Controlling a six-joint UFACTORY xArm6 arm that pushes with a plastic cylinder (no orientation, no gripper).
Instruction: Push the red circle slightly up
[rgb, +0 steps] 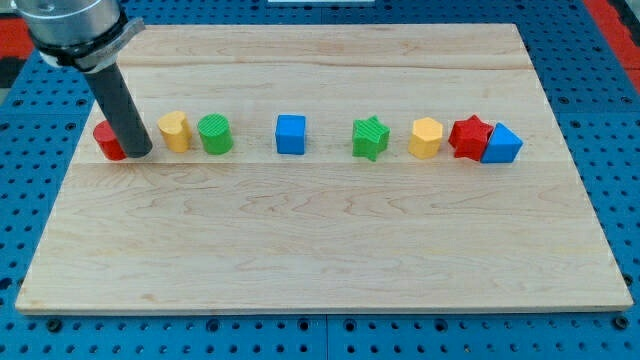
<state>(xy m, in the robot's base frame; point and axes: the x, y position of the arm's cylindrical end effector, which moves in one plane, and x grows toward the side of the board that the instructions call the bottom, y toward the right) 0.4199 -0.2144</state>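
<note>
The red circle (106, 141) lies at the left end of a row of blocks on the wooden board (320, 240). My dark rod comes down from the view's top left. My tip (139, 155) rests against the red circle's right lower side and hides part of it. A yellow block (175, 131) stands just right of the tip, with a small gap.
Further right in the row: a green circle (215, 134), a blue cube (291, 134), a green star (370, 138), a yellow hexagon (426, 138), a red star (469, 136) and a blue block (503, 144) touching it. The board's left edge is near the red circle.
</note>
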